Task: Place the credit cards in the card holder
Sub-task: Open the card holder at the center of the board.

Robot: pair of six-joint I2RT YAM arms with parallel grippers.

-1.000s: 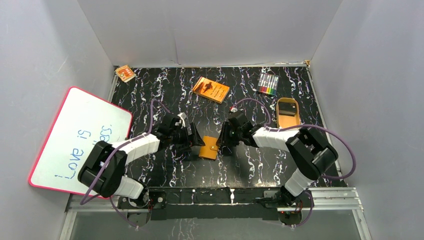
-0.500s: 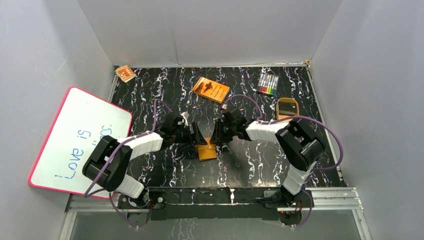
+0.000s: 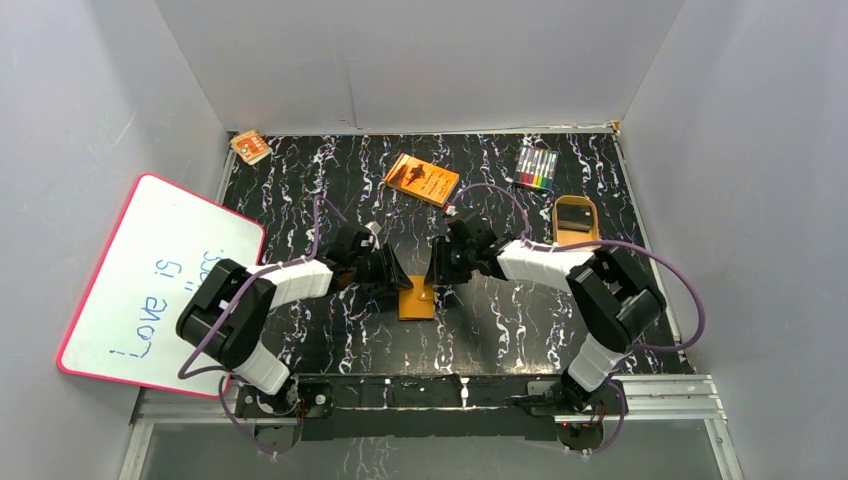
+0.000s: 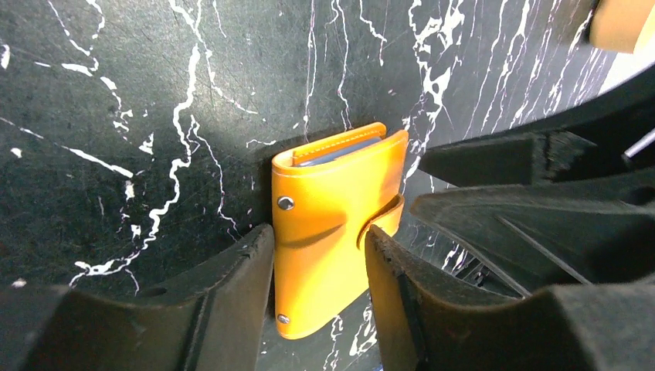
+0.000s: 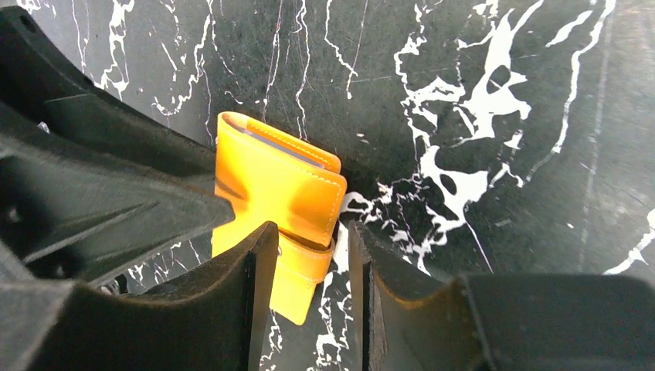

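Observation:
The card holder (image 3: 416, 301), an orange folded wallet with a snap tab, lies flat on the black marbled table between the two arms. My left gripper (image 4: 317, 232) has its jaws closed against the card holder (image 4: 332, 224): one finger along its spine, the other fingertip on the tab. My right gripper (image 5: 312, 228) is open, straddling the tab end of the card holder (image 5: 282, 182), with one finger over the leather and the other standing apart from it. A black credit card (image 3: 572, 213) rests in the tan tray (image 3: 579, 239) at the right.
An orange book (image 3: 422, 179) and a pack of coloured markers (image 3: 536, 168) lie at the back. A whiteboard (image 3: 150, 280) leans at the left, and a small orange packet (image 3: 250, 146) sits in the back left corner. Grey walls enclose the table.
My left jaws have narrowed onto the card holder. My right gripper has stayed at the holder's tab end and opened slightly. The holder has turned a little.

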